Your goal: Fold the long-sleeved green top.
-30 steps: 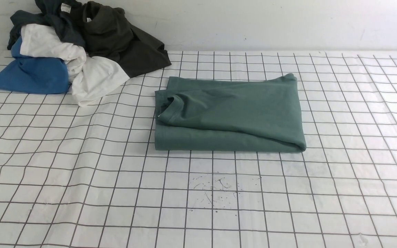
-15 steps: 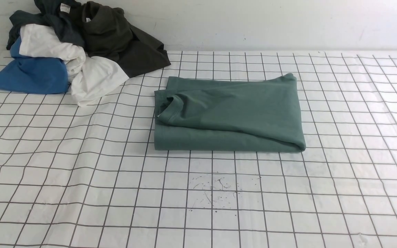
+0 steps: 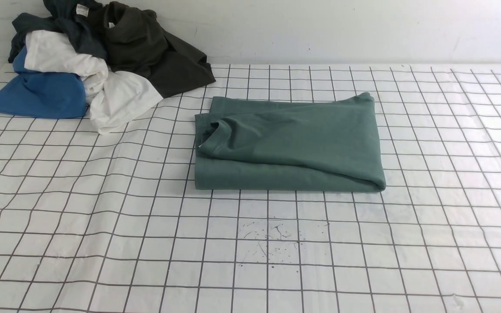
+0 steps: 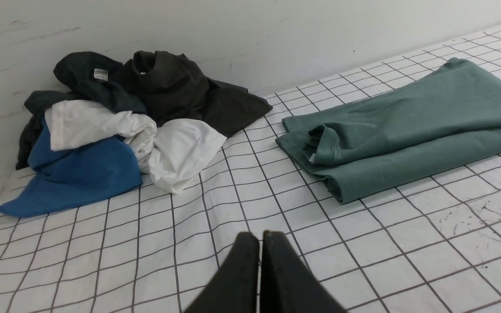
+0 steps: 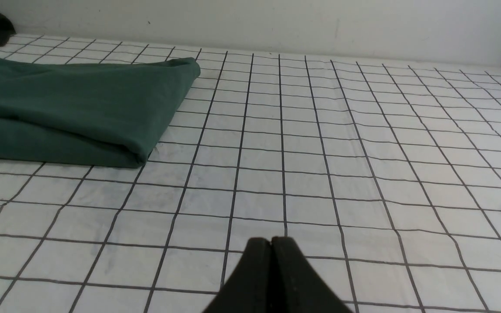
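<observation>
The green long-sleeved top [image 3: 289, 145] lies folded into a flat rectangle in the middle of the gridded table, its collar at the left end [image 4: 320, 145]. Its right end shows in the right wrist view [image 5: 81, 108]. My left gripper [image 4: 260, 237] is shut with nothing in it, hovering over bare cloth near the table's front left, well apart from the top. My right gripper [image 5: 271, 241] is also shut and empty, over the grid to the front right of the top. Neither gripper shows clearly in the front view.
A heap of other clothes sits at the back left by the wall: a bright blue garment [image 3: 37, 95], a white one [image 3: 115, 100] and a dark olive-black one [image 3: 155, 52]. A white gridded cloth [image 3: 429, 217] covers the table, with ink specks [image 3: 272, 241] in front.
</observation>
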You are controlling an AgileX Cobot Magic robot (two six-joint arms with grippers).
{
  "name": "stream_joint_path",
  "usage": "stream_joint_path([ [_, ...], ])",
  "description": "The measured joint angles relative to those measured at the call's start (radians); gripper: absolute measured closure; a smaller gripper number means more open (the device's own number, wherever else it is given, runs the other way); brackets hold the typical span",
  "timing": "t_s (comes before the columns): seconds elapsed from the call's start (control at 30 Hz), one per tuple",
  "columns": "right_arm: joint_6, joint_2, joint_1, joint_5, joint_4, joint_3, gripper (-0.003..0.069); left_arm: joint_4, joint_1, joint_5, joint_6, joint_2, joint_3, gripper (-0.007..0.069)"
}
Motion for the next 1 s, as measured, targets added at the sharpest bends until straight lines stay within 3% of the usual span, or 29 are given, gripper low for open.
stream_joint_path([
  [0.57, -0.003, 0.000, 0.000, 0.000, 0.001, 0.000, 0.0669, 0.001, 0.006, -0.015, 0.000, -0.031, 0.033, 0.0631],
  [0.83, -0.003, 0.000, 0.000, 0.001, 0.001, 0.000, 0.0669, -0.023, 0.102, -0.096, -0.103, -0.080, 0.296, 0.0631],
  [1.0, -0.003, 0.000, 0.000, 0.001, 0.001, -0.001, 0.0669, -0.038, 0.159, -0.087, -0.116, -0.080, 0.311, 0.0631],
])
